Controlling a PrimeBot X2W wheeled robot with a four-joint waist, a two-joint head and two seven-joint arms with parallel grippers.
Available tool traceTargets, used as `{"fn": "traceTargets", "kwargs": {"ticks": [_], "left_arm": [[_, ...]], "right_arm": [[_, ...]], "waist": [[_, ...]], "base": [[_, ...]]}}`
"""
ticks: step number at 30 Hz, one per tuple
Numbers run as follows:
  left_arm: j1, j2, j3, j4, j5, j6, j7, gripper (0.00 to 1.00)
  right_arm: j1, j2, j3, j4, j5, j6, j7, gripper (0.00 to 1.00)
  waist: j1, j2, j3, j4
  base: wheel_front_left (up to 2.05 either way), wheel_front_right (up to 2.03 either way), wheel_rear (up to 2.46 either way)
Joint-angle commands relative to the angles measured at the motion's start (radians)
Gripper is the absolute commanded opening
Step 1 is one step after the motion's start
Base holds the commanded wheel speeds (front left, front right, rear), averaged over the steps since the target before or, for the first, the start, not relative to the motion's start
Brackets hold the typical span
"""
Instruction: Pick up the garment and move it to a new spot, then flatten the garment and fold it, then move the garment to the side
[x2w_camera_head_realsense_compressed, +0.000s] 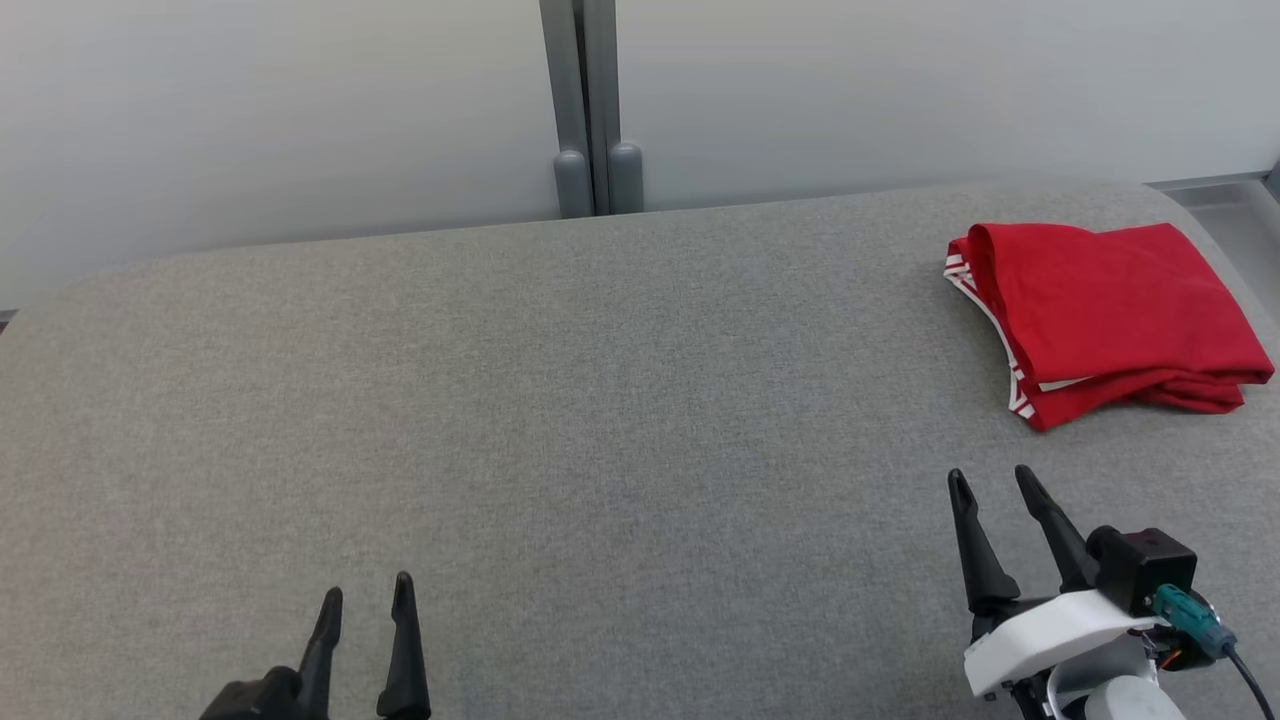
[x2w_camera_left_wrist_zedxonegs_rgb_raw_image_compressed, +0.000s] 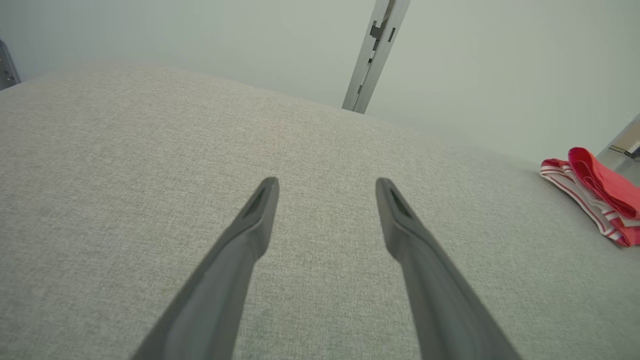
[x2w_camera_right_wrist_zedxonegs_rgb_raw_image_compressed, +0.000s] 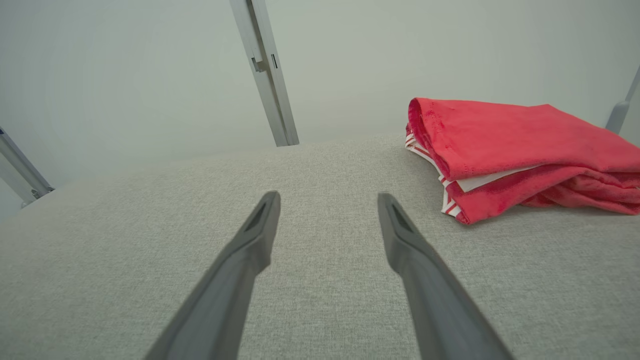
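Red jersey T-shirt (x2w_camera_head_realsense_compressed: 1110, 315) folded, lying on tabletop (x2w_camera_head_realsense_compressed: 600, 400) near, beyond my right claw (x2w_camera_head_realsense_compressed: 992, 473), far from left claw (x2w_camera_head_realsense_compressed: 368, 585). Both wide, empty. I judge all steps done.

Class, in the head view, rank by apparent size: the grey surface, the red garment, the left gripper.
Largest: grey surface.
Next: garment.
Smallest: left gripper, though the picture's bottom edge crops it.

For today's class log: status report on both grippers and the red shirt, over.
Left gripper open, empty. Right gripper open, empty. Folded bright red T-shirt with white striped trim lies far right on grey fabric surface, untouched. Nothing blocking it.
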Motion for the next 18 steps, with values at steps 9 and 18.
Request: {"fn": "traceTargets", "kwargs": {"ticks": [9, 18], "left_arm": [[-0.032, 0.004, 0.023, 0.036, -0.182, -0.011, 0.054, 0.0], [-0.061, 0.008, 0.045, 0.04, -0.317, -0.019, 0.091, 0.0]], "right_arm": [[0.006, 0.005, -0.019, 0.021, 0.2, 0.0, 0.057, 0.0], [-0.001, 0.004, -0.033, 0.012, 0.347, 0.0, 0.097, 0.0]], "waist": [[0.0, 0.0, 0.001, 0.0], [0.0, 0.0, 0.002, -0.001]], "base": [[0.0, 0.0, 0.0], [0.0, 0.0, 0.0]]}}
